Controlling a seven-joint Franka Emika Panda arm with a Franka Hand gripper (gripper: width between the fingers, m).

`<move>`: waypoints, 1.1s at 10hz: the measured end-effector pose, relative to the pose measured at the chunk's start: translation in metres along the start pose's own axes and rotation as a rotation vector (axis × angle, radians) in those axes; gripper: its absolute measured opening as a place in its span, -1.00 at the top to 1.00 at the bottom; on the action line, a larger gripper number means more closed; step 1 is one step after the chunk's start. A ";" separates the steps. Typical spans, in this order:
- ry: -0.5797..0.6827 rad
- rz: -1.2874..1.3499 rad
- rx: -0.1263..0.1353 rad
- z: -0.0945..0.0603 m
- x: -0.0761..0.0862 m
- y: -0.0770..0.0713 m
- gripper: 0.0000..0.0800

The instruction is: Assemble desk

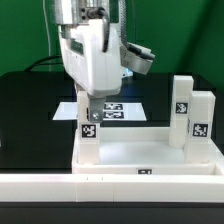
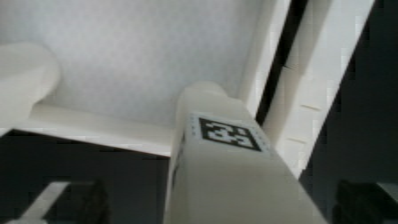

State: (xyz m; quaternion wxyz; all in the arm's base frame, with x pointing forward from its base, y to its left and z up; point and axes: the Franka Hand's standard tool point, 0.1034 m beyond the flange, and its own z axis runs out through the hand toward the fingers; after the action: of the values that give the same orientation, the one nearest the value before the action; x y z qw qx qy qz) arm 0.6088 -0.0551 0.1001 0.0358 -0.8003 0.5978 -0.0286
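Observation:
The white desk top point(image 1: 150, 152) lies flat near the border wall. One tagged white leg point(image 1: 88, 130) stands upright at the corner on the exterior view's left. My gripper point(image 1: 88, 108) is straight above it, fingers down on either side of the leg's top. In the wrist view the leg point(image 2: 228, 140) fills the space between my fingers point(image 2: 50, 203), with dark gaps on both sides, so the gripper point(image 2: 205, 208) looks open around it. The desk top point(image 2: 143, 50) lies beyond. Two more legs point(image 1: 182, 108) point(image 1: 201, 122) stand upright at the corners on the exterior view's right.
The marker board point(image 1: 112, 108) lies on the black table behind the desk top. The long white border wall point(image 1: 110, 186) runs along the front. A green backdrop and cables stand at the back.

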 end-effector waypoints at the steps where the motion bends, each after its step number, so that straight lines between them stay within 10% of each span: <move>1: 0.000 -0.061 0.000 0.000 0.000 0.000 -0.60; 11: 0.002 -0.852 -0.011 -0.001 0.003 0.000 -0.62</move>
State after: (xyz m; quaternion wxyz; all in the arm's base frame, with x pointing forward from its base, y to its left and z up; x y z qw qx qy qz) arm 0.6096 -0.0576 0.1014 0.0156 -0.9760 0.2139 -0.0385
